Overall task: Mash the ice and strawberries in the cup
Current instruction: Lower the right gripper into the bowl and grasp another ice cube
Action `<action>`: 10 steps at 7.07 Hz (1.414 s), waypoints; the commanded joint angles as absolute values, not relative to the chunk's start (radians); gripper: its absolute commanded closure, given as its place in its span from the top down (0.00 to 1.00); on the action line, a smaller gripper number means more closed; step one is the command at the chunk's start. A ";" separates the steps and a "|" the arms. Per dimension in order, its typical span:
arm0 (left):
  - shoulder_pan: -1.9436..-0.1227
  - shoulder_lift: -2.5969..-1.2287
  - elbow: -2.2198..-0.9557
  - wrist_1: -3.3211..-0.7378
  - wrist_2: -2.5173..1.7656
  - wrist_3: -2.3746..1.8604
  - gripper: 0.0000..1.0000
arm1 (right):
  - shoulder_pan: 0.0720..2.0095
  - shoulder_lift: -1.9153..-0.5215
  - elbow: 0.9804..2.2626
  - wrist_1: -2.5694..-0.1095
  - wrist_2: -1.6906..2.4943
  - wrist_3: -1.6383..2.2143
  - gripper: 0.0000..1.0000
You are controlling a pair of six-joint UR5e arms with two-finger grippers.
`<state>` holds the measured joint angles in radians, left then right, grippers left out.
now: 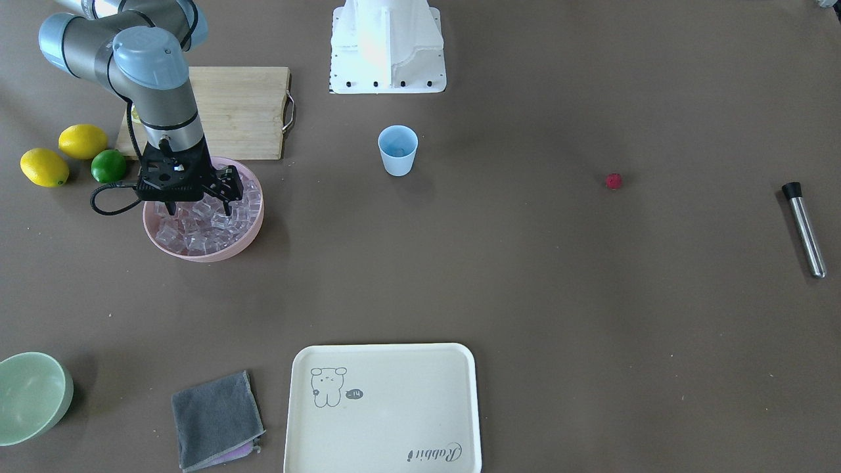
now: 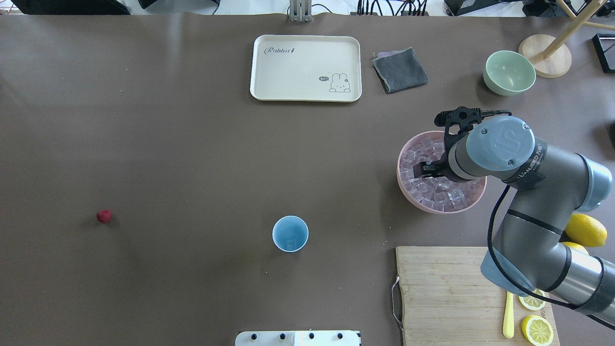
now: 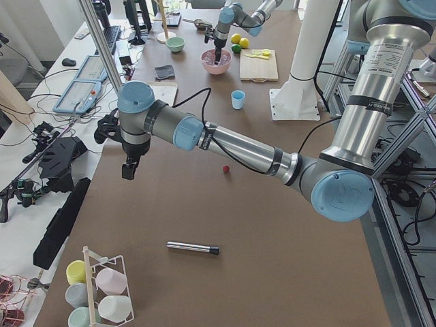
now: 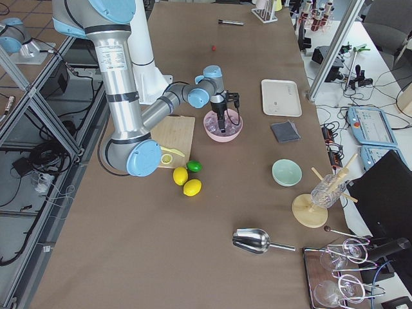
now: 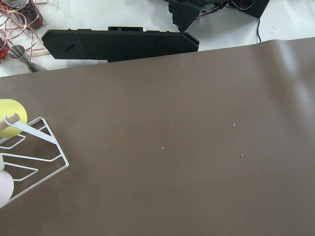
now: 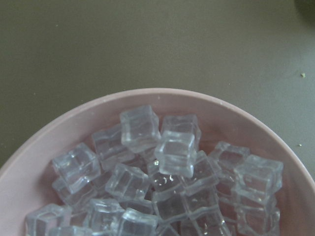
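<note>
Front view: the right gripper (image 1: pixel 199 207) hangs in the pink bowl (image 1: pixel 217 256), jaws spread, tips among the ice (image 1: pixel 197 231) — nothing clearly pinched. The cup (image 1: pixel 397 151) stands upright, mouth up, well to the right. Overhead: the strawberry (image 2: pixel 104 216) lies far left of the cup. Right wrist view: cubes heaped, no common axis. Left side view: the left gripper (image 3: pixel 129 168) hangs nearer the strawberry — spread or clenched, I cannot tell.

Overhead and front cameras face each other, steeply down on the table (image 2: pixel 192 144), sharing the cup (image 2: pixel 290 233); side cameras look along it; right wrist camera sits close over the pink bowl (image 6: pixel 170 102).
</note>
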<state>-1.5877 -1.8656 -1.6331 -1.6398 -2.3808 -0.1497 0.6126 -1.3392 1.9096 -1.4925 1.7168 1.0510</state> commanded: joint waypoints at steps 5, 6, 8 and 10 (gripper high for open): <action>-1.585 -1.865 -1.625 -1.641 -2.376 -0.149 0.99 | 0.583 -1.338 1.902 -1.500 1.677 1.051 0.27; -1.585 -1.865 -1.624 -1.641 -2.376 -0.149 0.99 | 0.584 -1.338 1.907 -1.499 1.678 1.051 0.00; -1.583 -1.864 -1.621 -1.641 -2.376 -0.149 0.99 | 0.591 -1.339 1.913 -1.499 1.672 1.052 0.00; -1.583 -1.852 -1.624 -1.643 -2.376 -0.149 0.99 | 0.606 -1.344 1.936 -1.500 1.675 1.052 0.00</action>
